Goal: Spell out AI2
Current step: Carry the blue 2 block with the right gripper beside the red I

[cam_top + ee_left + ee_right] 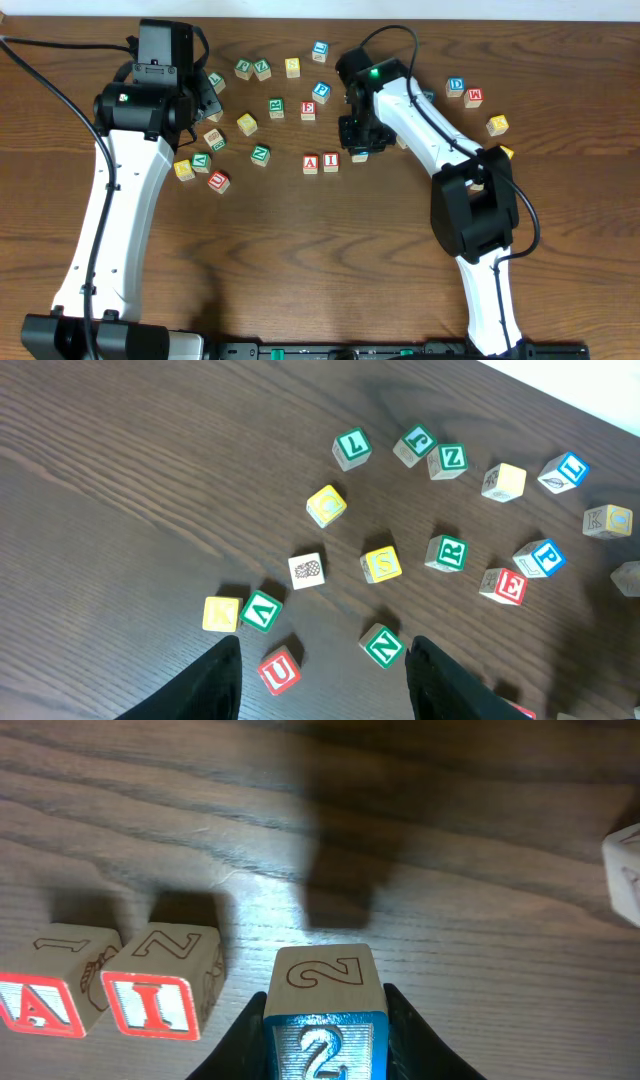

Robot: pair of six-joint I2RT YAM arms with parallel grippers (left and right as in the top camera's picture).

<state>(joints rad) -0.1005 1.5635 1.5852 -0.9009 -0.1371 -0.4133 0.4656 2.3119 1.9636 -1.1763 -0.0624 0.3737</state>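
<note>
A red A block (311, 163) and a red I block (331, 161) stand side by side at the table's middle. They also show at the lower left of the right wrist view, the A block (40, 992) and the I block (160, 985). My right gripper (358, 142) is shut on a blue 2 block (323, 1010), held just right of the I block and a little above the wood, with its shadow beyond it. My left gripper (325, 685) is open and empty above a red U block (279, 670) and a green N block (383, 646).
Several loose letter blocks lie scattered at the back left and centre, among them a yellow S (381, 563), a green R (445, 552) and a red E (503, 586). A blue D (455, 86), a red M (474, 96) and a yellow block (497, 124) sit at the right.
</note>
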